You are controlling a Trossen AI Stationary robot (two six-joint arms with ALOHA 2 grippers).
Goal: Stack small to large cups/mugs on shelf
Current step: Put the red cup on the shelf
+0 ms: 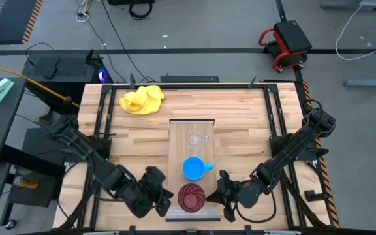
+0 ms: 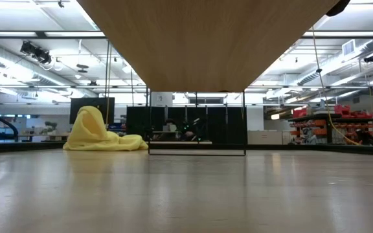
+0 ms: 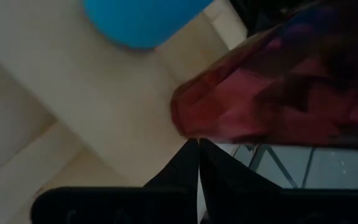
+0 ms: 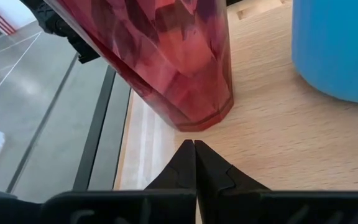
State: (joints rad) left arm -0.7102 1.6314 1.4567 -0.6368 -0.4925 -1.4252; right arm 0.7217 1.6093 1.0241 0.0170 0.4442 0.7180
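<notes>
Down at the near end of the shelf (image 1: pixel 191 140), the left pincer (image 1: pixel 164 198) and the right pincer (image 1: pixel 224 193) flank the dark red ribbed cup (image 1: pixel 191 197), each with its fingers pressed together and pinching nothing; the wrist views show the closed tips just short of the cup's base. Beyond the red cup, farther from both pincers along the plank, stands the bright blue mug (image 1: pixel 195 168), and past that the small clear glass mug (image 1: pixel 195 140), all three in one line. Well away, near the tabletop's (image 1: pixel 240 117) far edge, lies a crumpled yellow cloth (image 1: pixel 141 100).
</notes>
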